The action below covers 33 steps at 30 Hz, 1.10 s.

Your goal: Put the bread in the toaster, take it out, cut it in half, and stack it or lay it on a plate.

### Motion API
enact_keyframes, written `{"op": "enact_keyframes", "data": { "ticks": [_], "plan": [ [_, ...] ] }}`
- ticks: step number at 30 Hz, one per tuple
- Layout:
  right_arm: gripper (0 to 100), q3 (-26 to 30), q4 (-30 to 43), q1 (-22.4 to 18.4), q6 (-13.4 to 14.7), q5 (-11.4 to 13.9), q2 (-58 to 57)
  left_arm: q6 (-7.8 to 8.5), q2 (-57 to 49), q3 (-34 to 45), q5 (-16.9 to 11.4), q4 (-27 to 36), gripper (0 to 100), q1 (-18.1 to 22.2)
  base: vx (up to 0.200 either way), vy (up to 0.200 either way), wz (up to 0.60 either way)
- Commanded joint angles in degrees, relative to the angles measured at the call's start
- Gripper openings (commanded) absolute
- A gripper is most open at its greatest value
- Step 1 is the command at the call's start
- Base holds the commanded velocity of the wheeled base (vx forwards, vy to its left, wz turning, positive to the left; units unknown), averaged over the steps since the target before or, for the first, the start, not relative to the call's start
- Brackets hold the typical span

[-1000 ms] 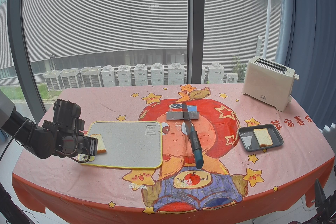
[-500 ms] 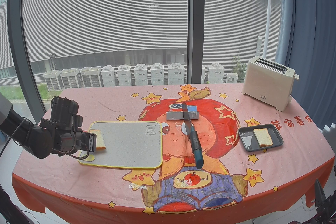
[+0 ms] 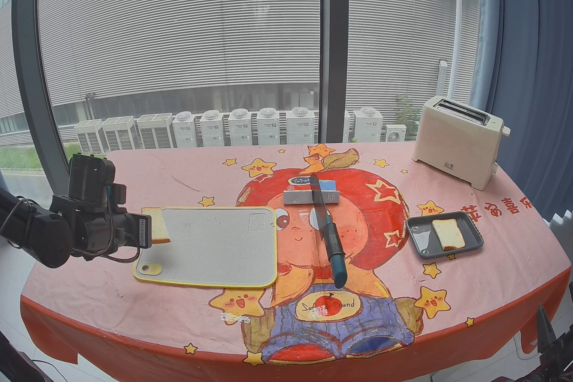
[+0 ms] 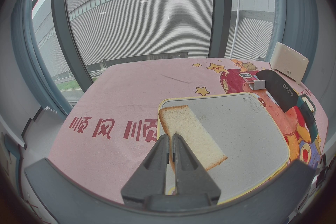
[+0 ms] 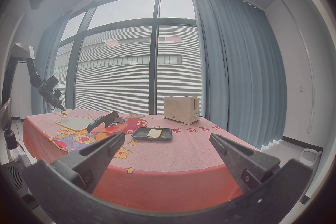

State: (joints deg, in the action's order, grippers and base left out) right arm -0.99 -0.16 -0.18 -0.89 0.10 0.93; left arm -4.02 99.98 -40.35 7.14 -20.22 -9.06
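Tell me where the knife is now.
In the head view the knife lies mid-table, between the board on the left and the tray on the right, its blade across a small grey block.

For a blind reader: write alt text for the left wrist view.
The left pincer is shut on a bread slice at the edge of a grey cutting board on a pink tablecloth. A knife and a toaster sit farther off.

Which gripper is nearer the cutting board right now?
Left. The left gripper is at the cutting board's left edge, shut on a bread slice. The right gripper hangs open off the table's near right side, well away.
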Motion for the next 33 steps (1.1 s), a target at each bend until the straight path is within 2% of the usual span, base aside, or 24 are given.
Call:
{"op": "enact_keyframes", "data": {
  "ticks": [1,18,24,33],
  "plan": [
    [100,1.0,0.0,0.0,-0.1,0.0,-0.9,0.07,-2.1,0.5,0.5,-0.2,0,0.1,0.000,0.000,0.00],
    [100,1.0,0.0,0.0,0.0,0.0,-0.9,-0.11,-5.8,2.2,0.0,-0.3,0,0.0,0.000,0.000,0.00],
    [100,1.0,0.0,0.0,0.0,0.0,-0.9,-1.16,-5.8,2.1,-0.1,-0.3,0,0.0,0.000,0.000,0.00],
    [100,1.0,0.0,0.0,-0.1,0.1,-0.9,-1.34,-5.8,1.9,0.1,-0.4,0,0.2,0.000,0.000,0.00]
  ]
}}
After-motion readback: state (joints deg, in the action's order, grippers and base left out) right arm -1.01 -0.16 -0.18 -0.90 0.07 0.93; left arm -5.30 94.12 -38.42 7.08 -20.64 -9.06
